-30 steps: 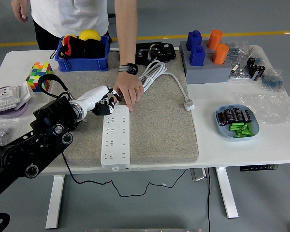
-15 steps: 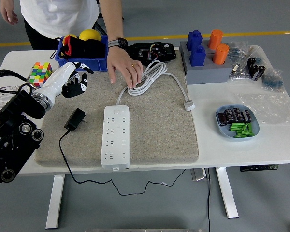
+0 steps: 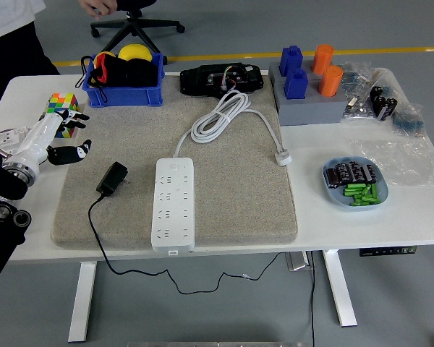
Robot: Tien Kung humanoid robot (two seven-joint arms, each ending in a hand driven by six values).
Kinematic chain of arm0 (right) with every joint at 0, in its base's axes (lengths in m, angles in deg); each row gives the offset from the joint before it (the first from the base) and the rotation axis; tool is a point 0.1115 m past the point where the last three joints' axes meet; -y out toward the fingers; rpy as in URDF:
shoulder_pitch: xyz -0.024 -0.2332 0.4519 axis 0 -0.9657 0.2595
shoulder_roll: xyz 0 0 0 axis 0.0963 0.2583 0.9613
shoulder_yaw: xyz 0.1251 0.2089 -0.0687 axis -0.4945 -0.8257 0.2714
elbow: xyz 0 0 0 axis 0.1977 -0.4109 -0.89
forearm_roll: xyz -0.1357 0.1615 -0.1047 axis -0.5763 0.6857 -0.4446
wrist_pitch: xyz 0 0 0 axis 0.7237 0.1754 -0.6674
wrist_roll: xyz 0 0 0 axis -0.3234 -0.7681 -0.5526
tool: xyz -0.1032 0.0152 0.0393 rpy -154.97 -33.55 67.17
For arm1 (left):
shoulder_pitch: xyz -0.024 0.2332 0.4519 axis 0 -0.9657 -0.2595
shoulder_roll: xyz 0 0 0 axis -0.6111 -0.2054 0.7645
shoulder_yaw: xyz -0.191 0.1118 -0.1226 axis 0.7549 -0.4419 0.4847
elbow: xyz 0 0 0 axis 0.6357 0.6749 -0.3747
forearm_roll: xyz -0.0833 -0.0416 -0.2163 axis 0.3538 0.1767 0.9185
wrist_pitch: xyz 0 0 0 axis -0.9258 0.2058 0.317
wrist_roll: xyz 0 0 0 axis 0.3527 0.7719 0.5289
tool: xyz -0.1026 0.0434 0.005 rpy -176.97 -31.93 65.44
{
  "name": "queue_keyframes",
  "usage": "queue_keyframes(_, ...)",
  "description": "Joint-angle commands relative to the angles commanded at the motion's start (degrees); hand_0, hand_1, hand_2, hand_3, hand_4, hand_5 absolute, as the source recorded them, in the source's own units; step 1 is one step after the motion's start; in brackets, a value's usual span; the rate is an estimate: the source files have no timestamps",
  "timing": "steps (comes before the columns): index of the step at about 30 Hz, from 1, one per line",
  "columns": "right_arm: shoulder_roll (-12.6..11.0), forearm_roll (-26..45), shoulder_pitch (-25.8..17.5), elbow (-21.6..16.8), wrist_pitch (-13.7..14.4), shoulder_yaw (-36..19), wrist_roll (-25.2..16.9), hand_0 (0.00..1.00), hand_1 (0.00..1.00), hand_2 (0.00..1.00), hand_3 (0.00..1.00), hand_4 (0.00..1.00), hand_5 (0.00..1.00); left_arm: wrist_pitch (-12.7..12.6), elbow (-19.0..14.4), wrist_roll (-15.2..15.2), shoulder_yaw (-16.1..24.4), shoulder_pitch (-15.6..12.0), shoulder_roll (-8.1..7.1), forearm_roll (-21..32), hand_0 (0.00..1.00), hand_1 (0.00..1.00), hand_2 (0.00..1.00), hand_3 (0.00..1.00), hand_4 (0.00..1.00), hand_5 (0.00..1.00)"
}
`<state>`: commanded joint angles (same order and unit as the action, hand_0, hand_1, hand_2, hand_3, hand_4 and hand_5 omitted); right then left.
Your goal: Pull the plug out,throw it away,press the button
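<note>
Our white left hand [image 3: 49, 137] hovers empty, fingers spread, at the grey felt mat's [image 3: 239, 210] left edge; the black plug adapter [image 3: 112, 178] lies unplugged beside the white power strip [image 3: 173, 204].

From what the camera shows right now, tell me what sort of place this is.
Probably a robotics test lab on a workshop floor: a height-adjustable white table, a yellow line painted on the grey concrete floor, and practice items like the power strip and the tray of batteries.
</note>
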<state>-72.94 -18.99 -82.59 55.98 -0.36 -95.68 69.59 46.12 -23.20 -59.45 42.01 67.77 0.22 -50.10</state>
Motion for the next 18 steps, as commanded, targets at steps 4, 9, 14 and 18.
queue_keyframes(4,-0.1,0.3,0.2,0.0,0.0,0.5,-0.2,0.809,0.681,0.664,0.673,0.779,0.668,1.1,-0.5,-0.1,2.7,-1.2,0.43,-0.6,0.821,0.801,0.753,0.793,0.631,0.002)
queue_keyframes(9,-0.3,0.2,0.3,0.0,0.0,0.7,-0.1,0.809,0.681,0.664,0.673,0.779,0.668,1.8,-0.2,0.3,3.8,-1.6,0.45,-0.9,0.821,0.801,0.753,0.793,0.631,0.002)
queue_keyframes(14,-0.3,0.1,0.5,0.0,0.0,0.8,0.0,0.809,0.681,0.664,0.673,0.779,0.668,2.4,-0.4,0.5,5.3,-1.8,1.19,-1.1,0.822,0.802,0.751,0.799,0.63,0.002)
queue_keyframes(18,-0.4,0.4,0.6,0.0,0.0,1.2,-0.1,0.808,0.681,0.664,0.673,0.779,0.668,2.7,-0.5,0.6,6.0,-2.1,1.51,-1.1,0.816,0.782,0.732,0.803,0.63,0.002)
